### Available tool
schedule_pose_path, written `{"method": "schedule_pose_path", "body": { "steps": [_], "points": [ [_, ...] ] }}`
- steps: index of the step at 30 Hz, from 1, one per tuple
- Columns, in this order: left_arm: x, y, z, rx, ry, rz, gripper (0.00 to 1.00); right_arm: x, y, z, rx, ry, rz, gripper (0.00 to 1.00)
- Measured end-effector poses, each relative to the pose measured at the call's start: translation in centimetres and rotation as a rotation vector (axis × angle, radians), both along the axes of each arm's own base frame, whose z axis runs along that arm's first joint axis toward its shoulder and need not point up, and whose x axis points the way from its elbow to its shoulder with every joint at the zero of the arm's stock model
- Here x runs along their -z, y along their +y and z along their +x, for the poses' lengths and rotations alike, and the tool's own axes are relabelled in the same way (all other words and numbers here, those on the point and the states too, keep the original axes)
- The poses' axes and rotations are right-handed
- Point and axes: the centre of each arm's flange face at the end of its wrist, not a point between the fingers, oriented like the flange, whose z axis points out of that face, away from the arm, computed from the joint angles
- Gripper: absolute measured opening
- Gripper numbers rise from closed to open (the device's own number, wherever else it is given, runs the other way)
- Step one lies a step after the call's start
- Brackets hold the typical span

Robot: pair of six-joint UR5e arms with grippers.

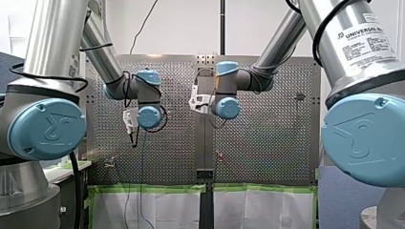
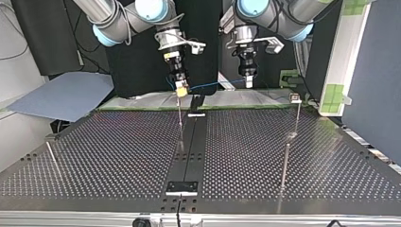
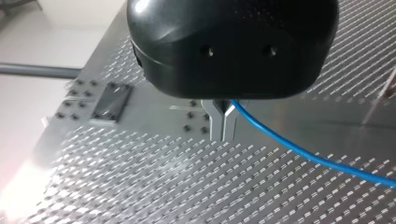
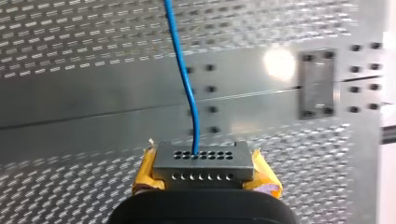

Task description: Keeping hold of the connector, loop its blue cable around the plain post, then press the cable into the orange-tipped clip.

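Note:
My right gripper (image 4: 204, 164) is shut on a grey metal connector (image 4: 202, 157), with its yellow pads (image 4: 145, 173) on either side. The blue cable (image 4: 181, 56) leaves the connector's top row of holes and runs away over the table. In the left wrist view my left gripper (image 3: 224, 130) has its metal fingers shut on the blue cable (image 3: 303, 151), which trails off to one side. In the top view my right gripper (image 2: 181, 88) and my left gripper (image 2: 249, 83) hang side by side above the table's far edge, with the cable (image 2: 213, 85) stretched between them.
A thin post (image 2: 180, 124) stands right under my right gripper. A post with a small clip head (image 2: 295, 99) and a plain post (image 2: 285, 163) rise at the top view's right, and another rod (image 2: 52, 158) at its left. A small orange-tipped piece (image 1: 220, 155) shows in the front view.

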Motion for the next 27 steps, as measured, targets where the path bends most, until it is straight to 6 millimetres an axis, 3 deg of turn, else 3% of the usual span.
{"method": "schedule_pose_path", "body": {
  "steps": [15,27],
  "points": [
    [-8.8,1.1,2.1,-0.083,-0.098,-0.081,0.0,-12.0,-2.0,-0.3,-0.008,-0.098,-0.088,0.0],
    [-17.8,2.5,3.1,-0.134,-0.204,-0.141,0.0,-20.5,-1.8,-2.8,-0.028,-0.128,-0.145,0.0]
  ]
}}
